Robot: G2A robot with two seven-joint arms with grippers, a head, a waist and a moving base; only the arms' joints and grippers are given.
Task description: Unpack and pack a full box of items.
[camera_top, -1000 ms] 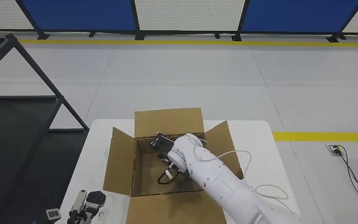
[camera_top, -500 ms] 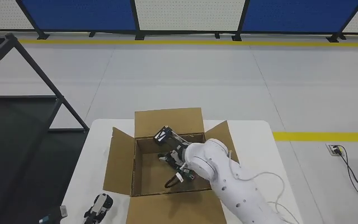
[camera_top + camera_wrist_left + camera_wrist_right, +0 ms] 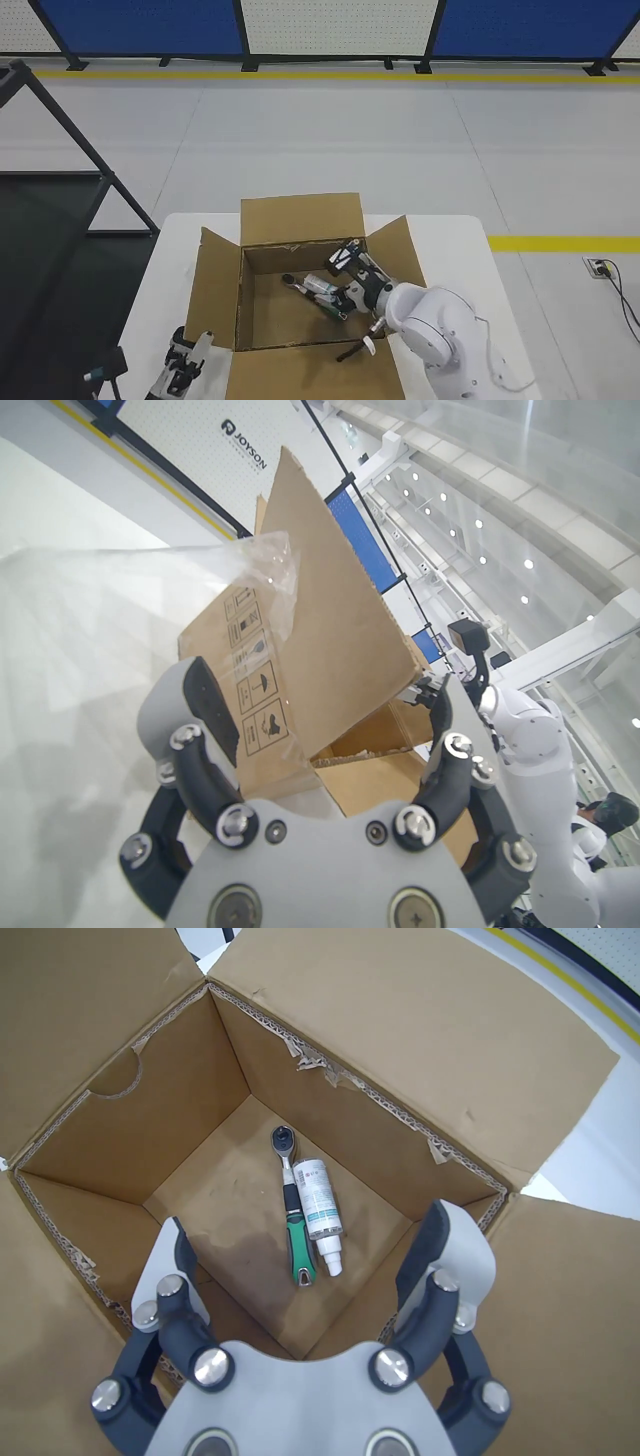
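The cardboard box (image 3: 300, 215) stood on the white table (image 3: 180, 260) with all four flaps folded outward. On its floor a green-handled ratchet (image 3: 292, 1208) and a white spray bottle (image 3: 317, 1205) lay side by side, touching, roughly in the middle, and bare cardboard stretched around them. The right gripper (image 3: 306, 1223) hung above the box's opening near a corner, its fingers spread wide and holding nothing. The left gripper (image 3: 320, 680) sat low over the table outside the box, beside the raised edge of a flap, equally spread and empty.
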